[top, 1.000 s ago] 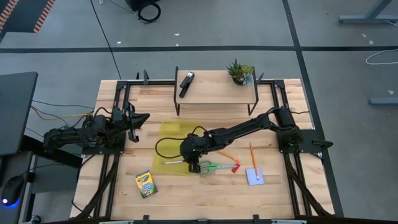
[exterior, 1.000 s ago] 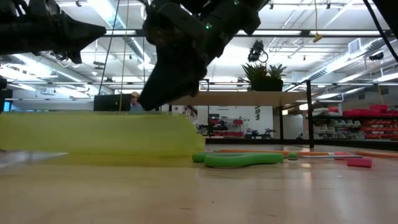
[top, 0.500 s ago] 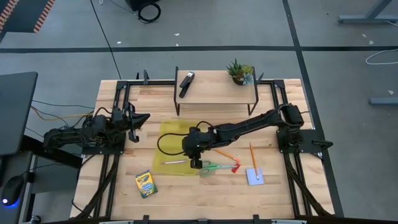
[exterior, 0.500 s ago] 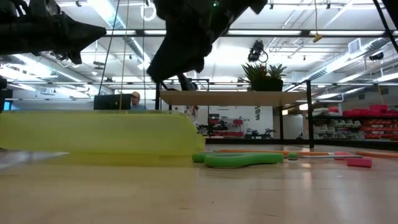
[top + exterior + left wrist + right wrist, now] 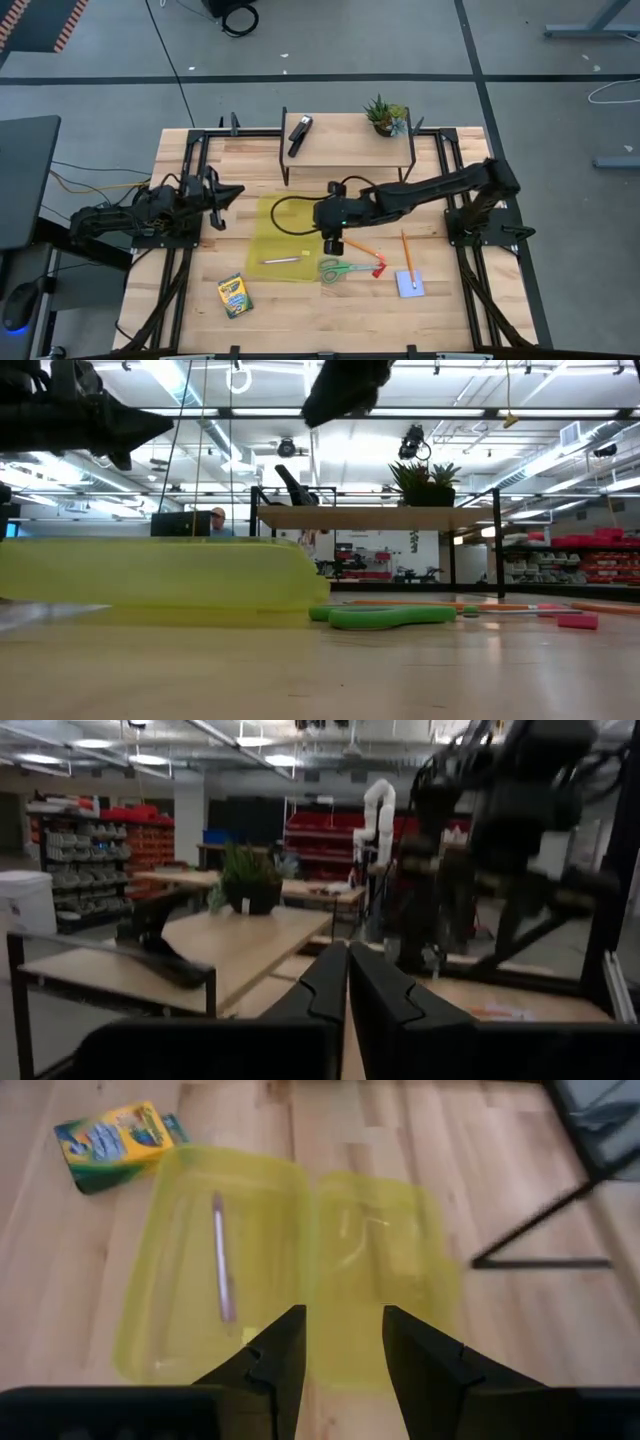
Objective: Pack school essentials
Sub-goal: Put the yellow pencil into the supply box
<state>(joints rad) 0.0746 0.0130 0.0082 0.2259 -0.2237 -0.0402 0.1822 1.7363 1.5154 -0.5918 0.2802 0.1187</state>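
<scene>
An open yellow see-through case [image 5: 285,238] lies flat on the table, with a slim grey pen [image 5: 222,1270] inside its near half [image 5: 282,260]. My right gripper [image 5: 345,1355] hovers open above the case's right part [image 5: 333,243], holding nothing. To the right of the case lie the green-handled scissors [image 5: 345,268], the small red piece [image 5: 380,268], the orange pen [image 5: 362,248], the yellow pencil [image 5: 405,250] and the pale blue notepad [image 5: 408,283]. The crayon box [image 5: 235,295] lies near the table's near-left. My left gripper [image 5: 348,990] waits shut at the left side [image 5: 222,195].
A raised wooden shelf [image 5: 345,150] at the far side carries a black stapler [image 5: 300,133] and a small potted plant [image 5: 385,115]. Black frame rails [image 5: 190,160] run along the table's left and right sides. A cable [image 5: 275,210] loops over the case's far part.
My right gripper has risen from low over the case's near-right corner and moved toward the far and right side, leaving the low view almost wholly. The grey pen has stayed lying in the case.
</scene>
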